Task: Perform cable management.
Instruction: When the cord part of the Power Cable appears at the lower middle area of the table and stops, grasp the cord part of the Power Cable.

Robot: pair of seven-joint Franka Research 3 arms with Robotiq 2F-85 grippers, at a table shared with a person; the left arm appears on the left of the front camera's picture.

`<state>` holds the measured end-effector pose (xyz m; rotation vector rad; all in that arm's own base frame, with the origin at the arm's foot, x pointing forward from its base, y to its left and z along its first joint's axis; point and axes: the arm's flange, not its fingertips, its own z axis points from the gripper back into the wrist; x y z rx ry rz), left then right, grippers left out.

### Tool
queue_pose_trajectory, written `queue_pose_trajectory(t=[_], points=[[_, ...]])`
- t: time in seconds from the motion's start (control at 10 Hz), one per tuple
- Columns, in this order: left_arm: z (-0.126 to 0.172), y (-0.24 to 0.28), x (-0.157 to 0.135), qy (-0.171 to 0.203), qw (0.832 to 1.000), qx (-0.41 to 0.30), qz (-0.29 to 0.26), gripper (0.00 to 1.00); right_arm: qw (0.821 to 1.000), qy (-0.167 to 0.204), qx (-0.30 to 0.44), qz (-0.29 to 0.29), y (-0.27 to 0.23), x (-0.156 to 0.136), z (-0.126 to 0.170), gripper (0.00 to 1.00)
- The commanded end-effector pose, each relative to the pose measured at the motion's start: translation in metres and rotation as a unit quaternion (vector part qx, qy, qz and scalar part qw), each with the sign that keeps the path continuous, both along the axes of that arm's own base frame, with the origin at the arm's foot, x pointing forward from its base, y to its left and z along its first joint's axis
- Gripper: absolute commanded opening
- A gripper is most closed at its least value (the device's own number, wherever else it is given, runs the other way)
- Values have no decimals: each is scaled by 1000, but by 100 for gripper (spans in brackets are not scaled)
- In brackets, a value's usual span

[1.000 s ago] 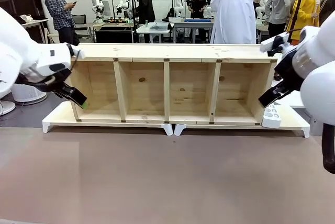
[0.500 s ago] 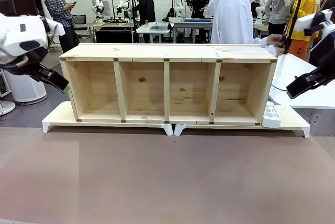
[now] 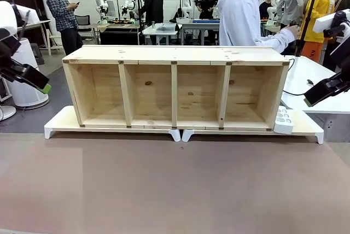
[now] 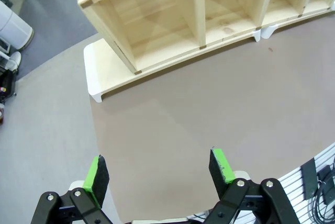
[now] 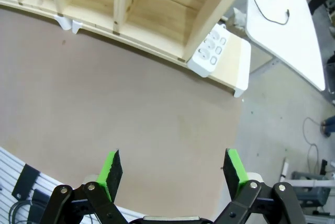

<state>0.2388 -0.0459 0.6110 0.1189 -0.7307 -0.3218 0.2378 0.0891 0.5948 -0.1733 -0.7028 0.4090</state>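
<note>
Since earlier: left pincer (image 3: 44,86) drawn back leftward off shelf (image 3: 175,54) end; right pincer (image 3: 310,100) retreated rightward, clear of shelf.

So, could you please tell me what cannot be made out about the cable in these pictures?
- Front view: the cable passes behind the right end of the wooden shelf, which hides its far stretch.
- Right wrist view: the top edge cuts off its loop.
- Front view: whether the person's hand holds it is too small to tell.
</note>
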Motion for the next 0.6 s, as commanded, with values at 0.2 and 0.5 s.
queue_pose_trajectory(t=[0.2,0.5], points=[[-3,-4,5,1,1000,4,-3,100,1000,-1,1,-4,-3,1,0,100],[-3,-4,5,1,1000,4,-3,100,1000,-1,1,-4,-3,1,0,100]])
